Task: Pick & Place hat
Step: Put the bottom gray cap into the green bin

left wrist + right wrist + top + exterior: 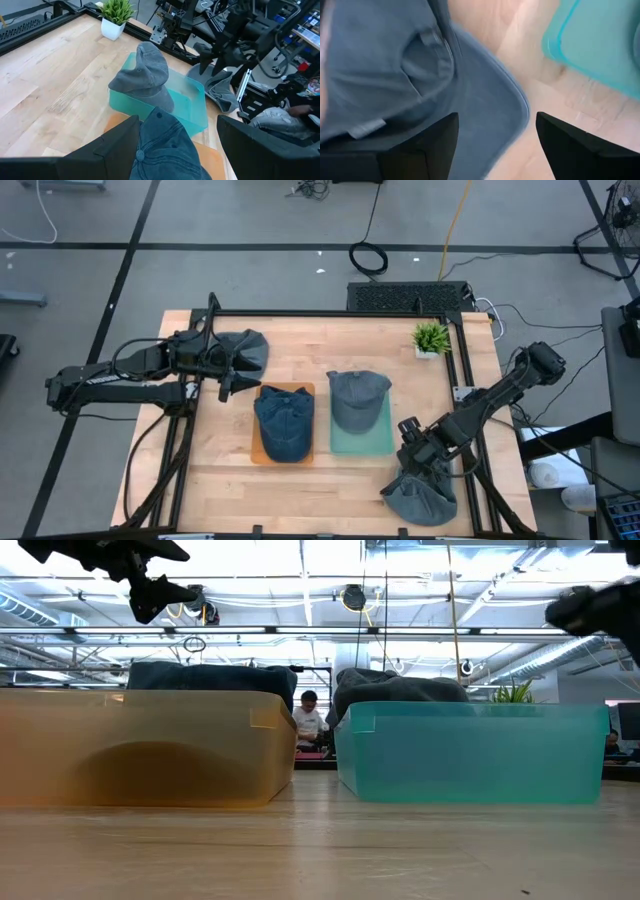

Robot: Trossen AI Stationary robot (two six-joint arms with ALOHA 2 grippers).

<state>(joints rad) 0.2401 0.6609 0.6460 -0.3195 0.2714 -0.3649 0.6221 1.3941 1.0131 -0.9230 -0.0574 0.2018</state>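
A dark blue hat lies in the orange tray, and a grey hat lies in the teal tray. A third, grey-blue hat lies on the table near its near right corner. My right gripper hangs open just above it, pointing steeply down; in the right wrist view the hat's brim shows between the open fingers. A fourth hat lies at the far left. My left gripper waits open beside it, above the orange tray's far edge, looking over the blue hat.
A small potted plant stands at the far right corner. The two trays sit side by side in the table's middle, the teal tray's corner close to my right gripper. Bare wood lies along the near edge at the left.
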